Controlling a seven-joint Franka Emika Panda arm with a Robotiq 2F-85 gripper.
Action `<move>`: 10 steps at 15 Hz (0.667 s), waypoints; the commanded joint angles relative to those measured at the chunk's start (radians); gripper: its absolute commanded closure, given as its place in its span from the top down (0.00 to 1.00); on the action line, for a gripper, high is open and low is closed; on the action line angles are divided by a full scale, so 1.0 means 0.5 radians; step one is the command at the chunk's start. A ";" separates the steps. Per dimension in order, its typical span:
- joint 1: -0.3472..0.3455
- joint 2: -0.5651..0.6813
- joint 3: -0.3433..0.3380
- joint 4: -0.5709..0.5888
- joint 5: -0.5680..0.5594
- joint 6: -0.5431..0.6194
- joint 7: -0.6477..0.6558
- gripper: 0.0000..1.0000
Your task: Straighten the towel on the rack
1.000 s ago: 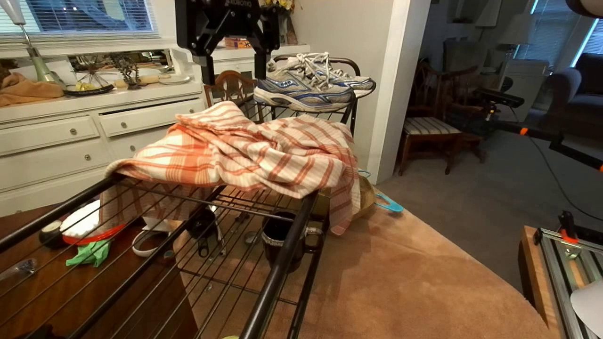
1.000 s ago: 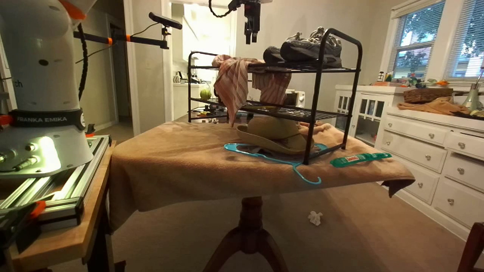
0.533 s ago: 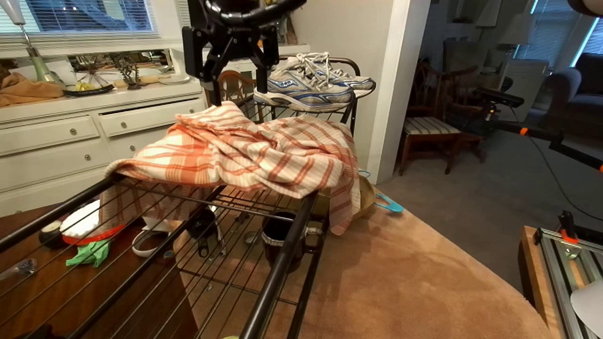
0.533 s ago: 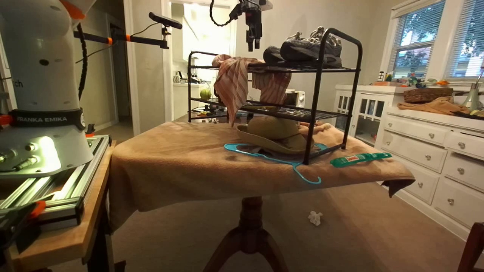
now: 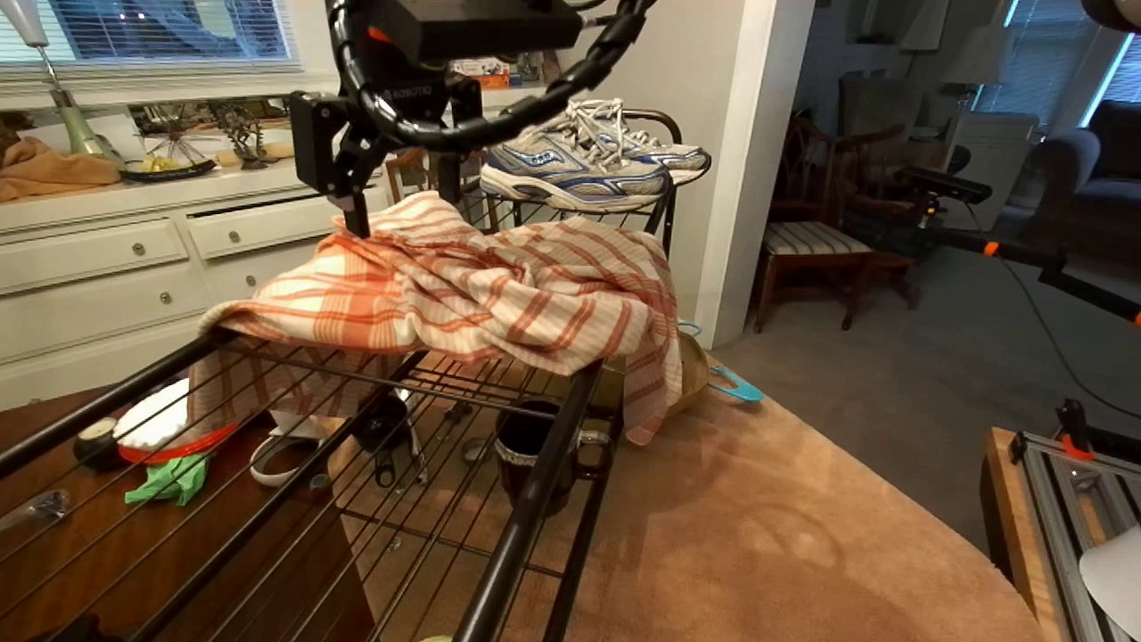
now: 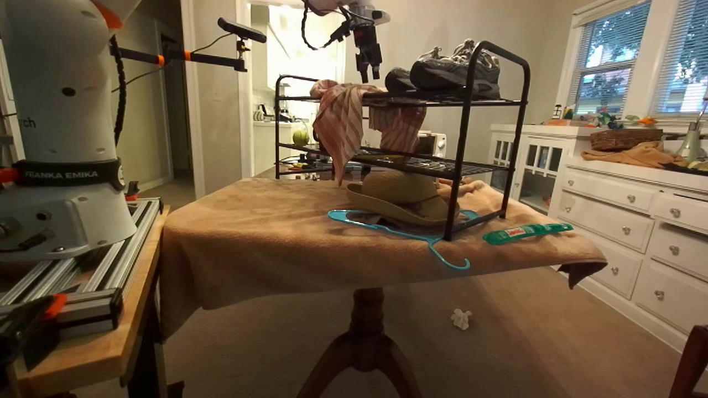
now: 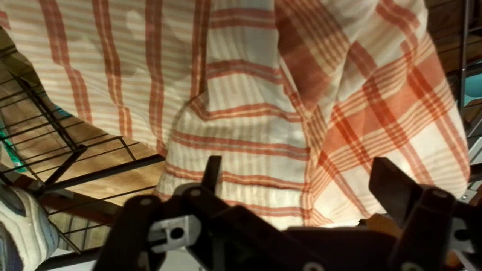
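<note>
A striped red-and-white towel lies crumpled and folded over the top shelf of the black wire rack. In an exterior view, the towel hangs down in a long point, with another part hanging further back from the rack. My gripper is open and empty at the towel's bunched far end. In an exterior view, the gripper is tilted and just above the towel. In the wrist view, the open fingers span a fold of the towel; I cannot tell whether they touch it.
A pair of running shoes sits on the top shelf beside the gripper; they also show in an exterior view. A dark mug stands below the top shelf. A hat, blue hanger and green packet lie low.
My gripper has come down toward the towel and tilted, away from the shoes. It stays open. The towel and rack have not visibly moved.
</note>
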 commanded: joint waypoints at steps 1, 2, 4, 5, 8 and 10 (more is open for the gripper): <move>0.053 -0.036 -0.035 -0.127 -0.151 0.096 0.024 0.87; 0.058 -0.036 -0.035 -0.142 -0.184 0.106 0.028 0.84; 0.074 -0.035 -0.041 -0.172 -0.258 0.122 0.041 0.76; 0.077 -0.035 -0.041 -0.186 -0.283 0.126 0.045 0.79; 0.103 -0.037 -0.063 -0.225 -0.419 0.185 0.092 0.63; 0.117 -0.042 -0.078 -0.245 -0.504 0.226 0.133 0.36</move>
